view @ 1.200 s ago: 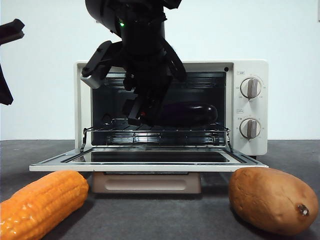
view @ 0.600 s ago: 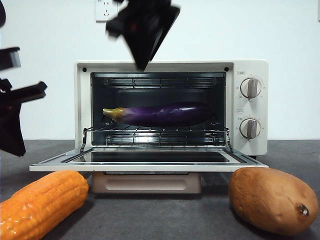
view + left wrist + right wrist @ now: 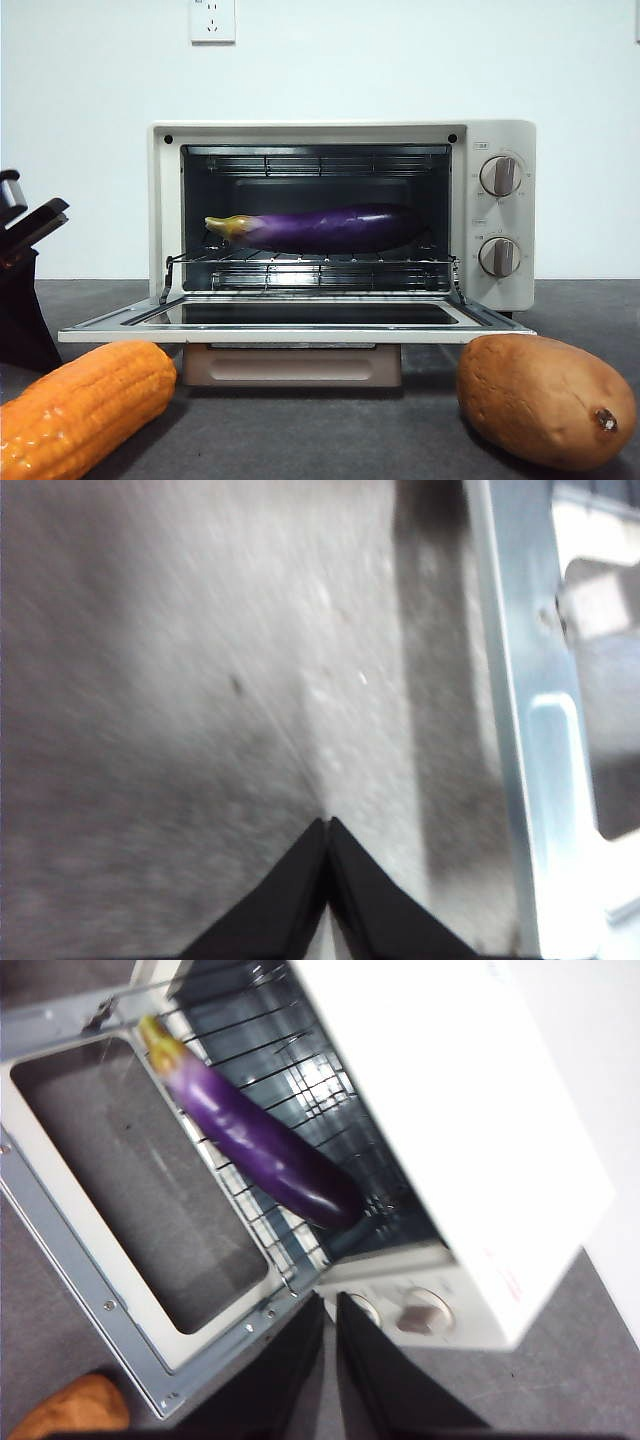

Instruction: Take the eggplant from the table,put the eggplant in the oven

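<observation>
The long, glossy dark-purple eggplant [image 3: 320,228] with its yellowish-green stem end lies on the wire rack [image 3: 310,268] inside the cream-beige toaster oven [image 3: 505,215], whose dark glass door [image 3: 300,318] hangs open and flat toward the front. No jaws touch the eggplant.

The right gripper [image 3: 330,1310] is raised above and in front of the oven, its jaws almost pressed together with only a thin slit between them and nothing held. Beyond its jaw tips sit the oven's two round knobs [image 3: 412,1310], and further past them the eggplant [image 3: 255,1145] slants across the rack, well apart from the jaws.

The left gripper [image 3: 328,825] hangs low over the dark grey matte surface [image 3: 180,710], its jaws pressed together and empty; the metal edge of the open door [image 3: 525,710] runs off to one side of them. In the front view this arm shows as a black shape at the edge.

An orange corn cob [image 3: 85,405] and a brown potato-like tuber [image 3: 545,398] lie on the surface in front of the oven.
</observation>
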